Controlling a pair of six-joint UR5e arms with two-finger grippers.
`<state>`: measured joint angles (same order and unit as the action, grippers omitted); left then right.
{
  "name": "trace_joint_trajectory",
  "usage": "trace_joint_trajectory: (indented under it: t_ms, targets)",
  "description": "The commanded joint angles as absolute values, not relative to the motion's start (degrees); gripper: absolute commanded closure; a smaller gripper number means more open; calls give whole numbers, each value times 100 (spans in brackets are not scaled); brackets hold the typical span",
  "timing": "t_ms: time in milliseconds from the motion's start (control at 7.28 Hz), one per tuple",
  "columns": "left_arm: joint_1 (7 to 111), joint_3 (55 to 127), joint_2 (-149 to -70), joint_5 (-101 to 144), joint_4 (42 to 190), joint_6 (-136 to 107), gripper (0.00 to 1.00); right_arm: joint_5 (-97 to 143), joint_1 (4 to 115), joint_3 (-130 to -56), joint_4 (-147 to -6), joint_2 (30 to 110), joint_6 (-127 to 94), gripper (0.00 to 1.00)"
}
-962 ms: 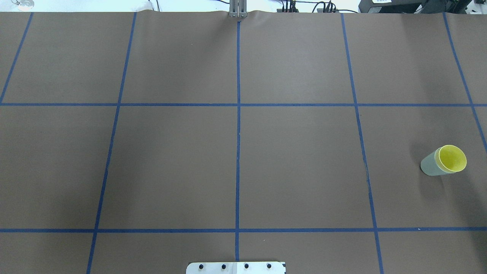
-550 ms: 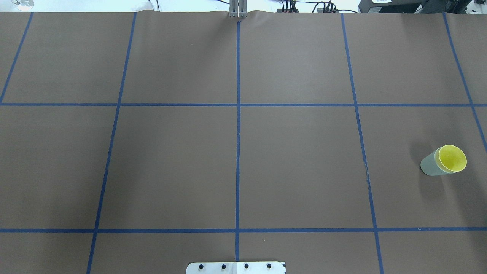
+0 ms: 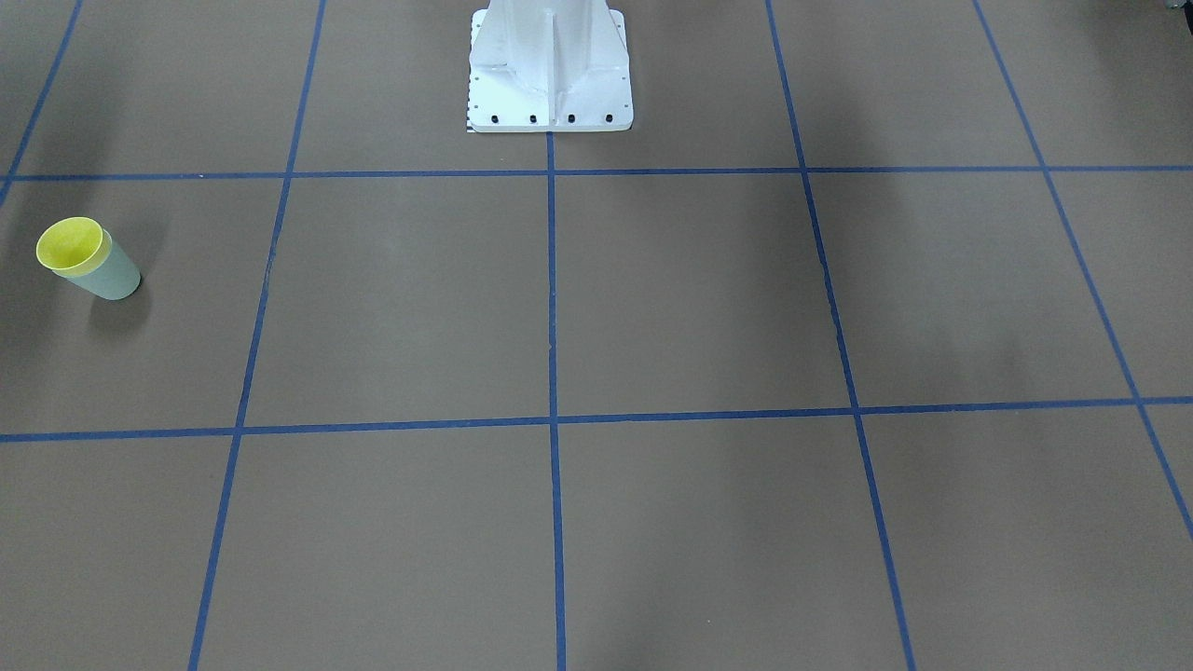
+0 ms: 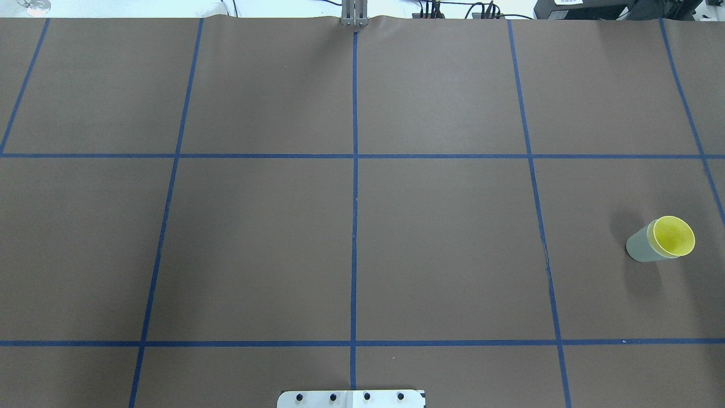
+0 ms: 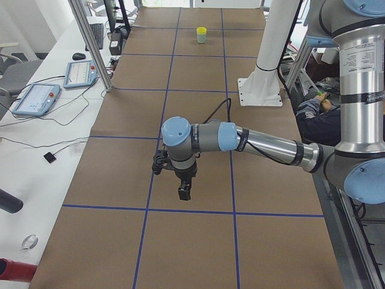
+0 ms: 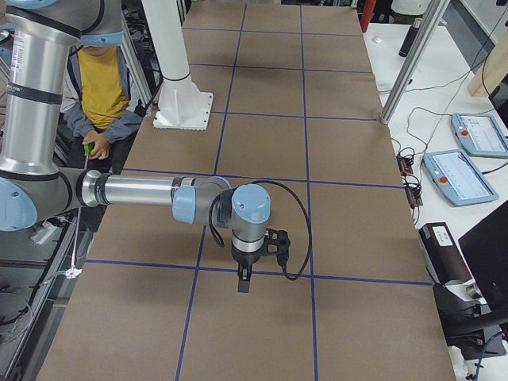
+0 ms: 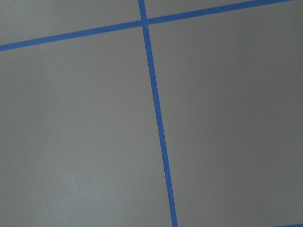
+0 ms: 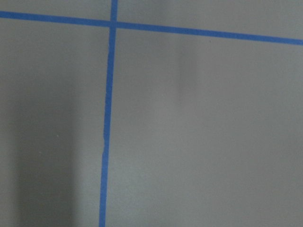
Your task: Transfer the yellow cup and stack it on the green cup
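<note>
The left gripper (image 5: 185,192) hangs fingers-down from the near arm in the exterior left view, well above the table (image 4: 442,226). Only that side view shows it, so I cannot tell whether its jaws are spread or pressed together; nothing is seen between them. The right gripper (image 6: 244,284) likewise points straight down from the near arm in the exterior right view, and its jaws cannot be judged either.

Beneath each gripper the wrist views show only brown paper crossed by blue tape (image 4: 354,226), which marks the table into a grid of large squares.

Well away from the left gripper, at the far end of the table and past the white pedestal (image 3: 550,75), stands the green cup (image 4: 640,247), upright on the paper. The yellow cup (image 4: 673,235) sits nested inside it, its rim showing just above the green one. Neither gripper is near the pair.

Out past the table's edge, teach pendants (image 5: 37,98) lie on a white bench with cables trailing from them. A person in a yellow shirt (image 6: 103,87) sits behind the robot's side of the table.
</note>
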<state>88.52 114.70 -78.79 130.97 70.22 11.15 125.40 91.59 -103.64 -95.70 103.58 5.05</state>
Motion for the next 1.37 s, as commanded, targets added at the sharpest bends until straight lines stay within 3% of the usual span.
trace_joint_trajectory:
  t_ms: [0,412,1237]
  targets:
    - [8877,11690,-7717,13078,7127,1125,0,12542,9167,-10336,-9563,10345,510,0]
    - [8877,10647,-7621,13087,8924,1134,0,12568,9167,-9968,-8774,10388,501,0]
    - [8859,10670,-7638,13087,9088,1099,0,12568,9167,-9932,-8728,10406,510,0]
